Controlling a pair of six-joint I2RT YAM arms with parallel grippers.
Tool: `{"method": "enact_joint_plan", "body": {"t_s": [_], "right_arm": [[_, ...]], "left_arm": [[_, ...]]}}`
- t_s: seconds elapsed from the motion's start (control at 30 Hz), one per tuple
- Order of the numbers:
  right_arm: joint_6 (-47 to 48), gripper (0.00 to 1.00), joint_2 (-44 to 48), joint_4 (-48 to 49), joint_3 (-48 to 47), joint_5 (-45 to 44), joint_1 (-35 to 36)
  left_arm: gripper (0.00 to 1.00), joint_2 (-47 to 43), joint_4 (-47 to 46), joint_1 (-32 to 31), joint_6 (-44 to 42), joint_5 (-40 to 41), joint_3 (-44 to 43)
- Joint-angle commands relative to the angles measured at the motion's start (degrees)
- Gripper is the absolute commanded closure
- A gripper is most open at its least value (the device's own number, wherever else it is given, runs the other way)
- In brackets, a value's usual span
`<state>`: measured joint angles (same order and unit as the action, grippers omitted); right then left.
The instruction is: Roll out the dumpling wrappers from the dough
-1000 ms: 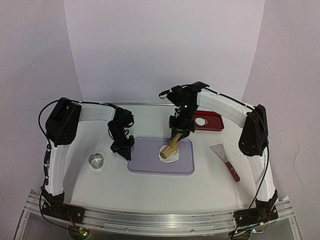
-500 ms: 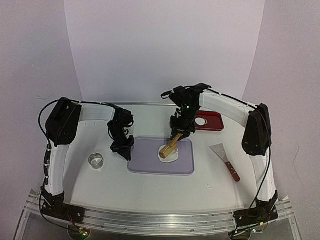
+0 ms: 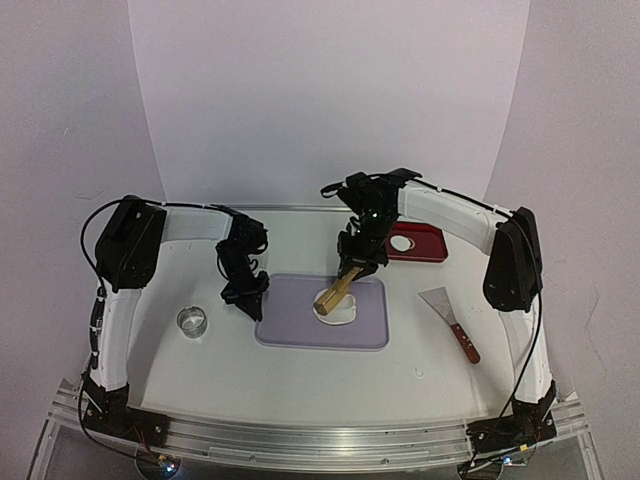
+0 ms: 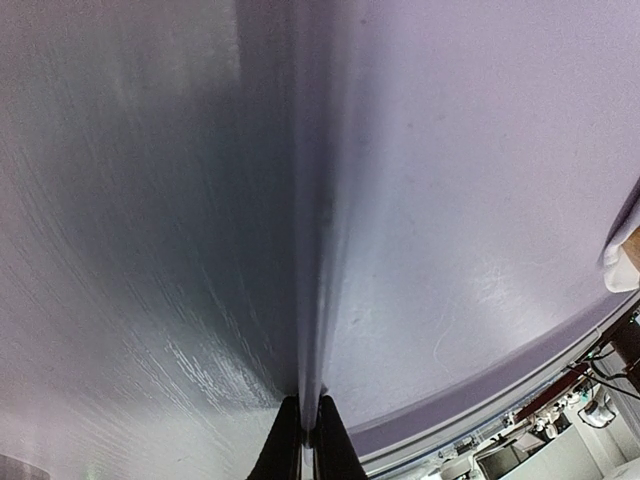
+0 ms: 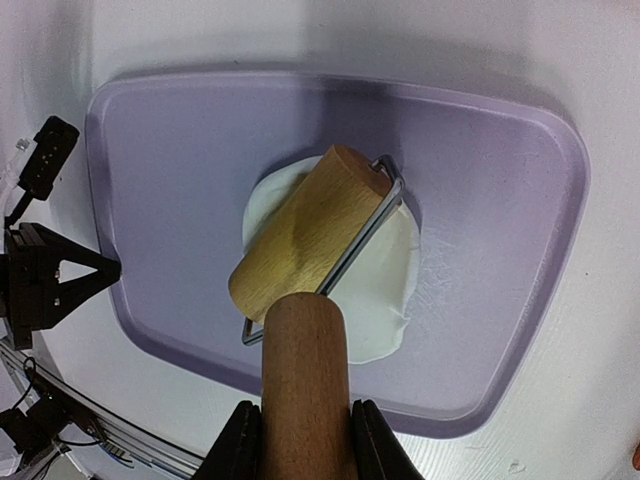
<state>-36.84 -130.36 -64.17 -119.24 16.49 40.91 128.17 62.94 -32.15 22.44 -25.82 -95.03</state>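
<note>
Clamping the wooden handle between both fingers, the right gripper [image 5: 305, 440] has the roller [image 5: 312, 232] firmly in its grasp, and the wooden head lies slantwise on the dough [image 5: 392, 270], pressing right down on it. That dough is a thin white sheet now, roughly round, sitting a little right of centre on the purple mat [image 5: 500, 190], its lower edge a touch uneven. Over on the mat's left rim, the left gripper [image 4: 305, 445] has its fingers squeezed together, and from its wrist view they appear to pinch that rim, steadying the mat, I'd say. Looking wider: the metal ring cutter [image 3: 192, 321] stands on the table [image 3: 300, 375] well to the left of the mat, apart from everything, and a red-handled scraper [image 3: 452, 320] lies off to the right. Behind the scraper, a red tray [image 3: 432, 246] carries one small white disc [image 3: 402, 243], which I take for a finished wrapper, though it is too small to be sure. So the flattening looks well advanced, but nothing is cut from this sheet yet; perhaps more rolling, then the cutting, remain.
</note>
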Motion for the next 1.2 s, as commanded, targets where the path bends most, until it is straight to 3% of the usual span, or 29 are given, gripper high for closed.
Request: {"method": "enact_joint_plan", "body": {"t_s": [0.0,0.37,0.67,1.03,1.17], "right_arm": [[-0.34,1.0,-23.71,-3.26,8.01,-6.92,1.97],[-2.22,1.0,-31.06,-7.04,1.45,-10.4,2.21],[-1.77,1.0,-31.97,-9.33,-1.46,-13.1,3.3],[4.73,1.0,-16.45,-5.9,-8.85,-8.04,3.3],[4.27,1.0,-9.34,-6.18,-7.44,-7.08,3.3]], "left_arm": [[1.0,5.67,-1.57,-1.16,-1.9,0.9,1.11],[1.0,6.62,-0.26,-1.18,-2.57,0.44,-0.18],[1.0,7.15,-0.32,-1.16,-2.58,-0.28,-0.63],[1.0,6.32,0.42,-1.07,-2.36,2.97,-1.47],[1.0,5.29,-0.04,-0.67,-2.42,4.6,-0.18]]}}
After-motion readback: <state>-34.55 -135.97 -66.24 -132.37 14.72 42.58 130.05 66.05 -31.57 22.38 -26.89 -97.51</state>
